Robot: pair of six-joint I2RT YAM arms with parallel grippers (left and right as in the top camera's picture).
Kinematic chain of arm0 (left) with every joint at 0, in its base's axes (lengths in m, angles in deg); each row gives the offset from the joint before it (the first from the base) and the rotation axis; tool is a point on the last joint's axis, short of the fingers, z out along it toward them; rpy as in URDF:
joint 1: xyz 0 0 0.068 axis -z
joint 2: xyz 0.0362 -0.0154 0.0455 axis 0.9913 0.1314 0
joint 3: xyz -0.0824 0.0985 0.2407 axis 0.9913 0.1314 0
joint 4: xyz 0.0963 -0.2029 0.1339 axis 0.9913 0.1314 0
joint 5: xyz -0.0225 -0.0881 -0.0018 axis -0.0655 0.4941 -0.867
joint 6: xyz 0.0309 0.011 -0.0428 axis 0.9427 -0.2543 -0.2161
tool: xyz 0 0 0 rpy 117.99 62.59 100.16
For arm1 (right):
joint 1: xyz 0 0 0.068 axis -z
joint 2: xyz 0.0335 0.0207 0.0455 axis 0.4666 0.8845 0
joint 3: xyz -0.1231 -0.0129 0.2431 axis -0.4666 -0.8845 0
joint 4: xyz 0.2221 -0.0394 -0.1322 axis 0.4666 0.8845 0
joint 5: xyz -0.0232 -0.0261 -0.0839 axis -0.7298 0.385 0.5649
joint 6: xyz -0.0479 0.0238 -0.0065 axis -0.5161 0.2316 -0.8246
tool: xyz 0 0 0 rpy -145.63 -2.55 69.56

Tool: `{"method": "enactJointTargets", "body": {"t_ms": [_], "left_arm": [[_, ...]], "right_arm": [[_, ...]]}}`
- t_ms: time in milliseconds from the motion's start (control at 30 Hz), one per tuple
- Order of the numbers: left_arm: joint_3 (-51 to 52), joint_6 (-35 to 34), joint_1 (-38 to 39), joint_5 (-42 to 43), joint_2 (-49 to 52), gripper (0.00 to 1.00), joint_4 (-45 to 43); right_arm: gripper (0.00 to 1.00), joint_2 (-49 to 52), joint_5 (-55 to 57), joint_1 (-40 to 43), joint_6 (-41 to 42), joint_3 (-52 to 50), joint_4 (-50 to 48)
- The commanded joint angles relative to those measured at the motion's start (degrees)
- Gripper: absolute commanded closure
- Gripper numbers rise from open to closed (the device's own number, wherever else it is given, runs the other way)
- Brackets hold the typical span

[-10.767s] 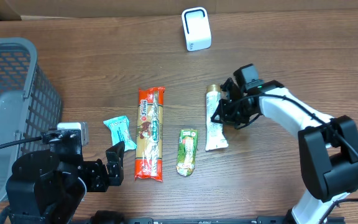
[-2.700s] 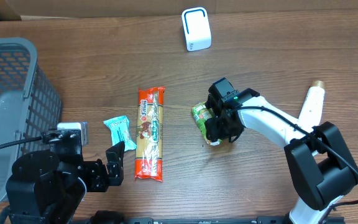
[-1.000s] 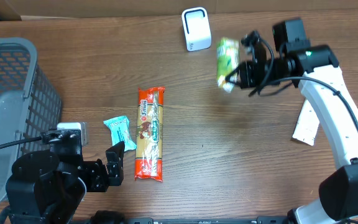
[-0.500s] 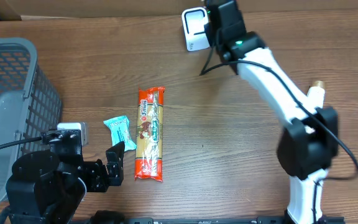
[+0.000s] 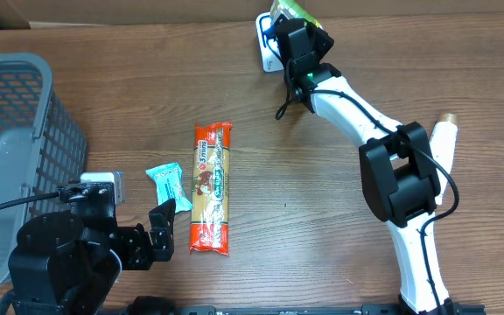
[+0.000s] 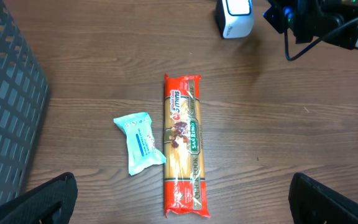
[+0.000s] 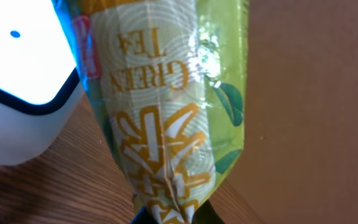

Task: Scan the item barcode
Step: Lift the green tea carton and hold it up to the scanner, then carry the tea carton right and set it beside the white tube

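At the wooden table's (image 5: 322, 236) far edge, I'm clamping my right gripper (image 5: 289, 24) on the green tea packet (image 7: 166, 106) — left gripper (image 5: 160, 232) gaping.

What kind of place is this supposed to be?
Probably a mock shop checkout: a small white box-shaped scanner, packaged groceries like the long red pasta packet and the green tea packet, and a grey plastic mesh basket.

Overhead looks straight down on the counter (image 5: 322, 219); left wrist sees it obliquely, right wrist close-up; all share the scanner (image 5: 268, 54).
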Motion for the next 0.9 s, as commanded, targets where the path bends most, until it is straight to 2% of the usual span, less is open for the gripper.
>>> {"method": "enactJointTargets", "body": {"t_ms": [0,533,667,767,867], "left_arm": [[-0.3,1.1,-0.2,-0.4,-0.1,0.00,-0.1],[-0.3,1.1,-0.2,-0.4,-0.1,0.00,-0.1],[-0.3,1.1,-0.2,-0.4,-0.1,0.00,-0.1],[-0.3,1.1,-0.2,-0.4,-0.1,0.00,-0.1],[-0.3,1.1,-0.2,-0.4,-0.1,0.00,-0.1]], "right_arm": [[0.97,-1.1,2.2,-0.3,-1.6,1.5,-1.7],[0.96,-1.1,1.7,-1.7,-0.6,1.5,-2.1],[0.97,-1.5,0.1,-2.1,7.5,1.6,-1.8],[0.96,-3.8,-4.5,-2.1,11.3,1.6,2.7],[0.96,-9.9,-12.9,-2.1,19.0,1.6,10.4]]}}
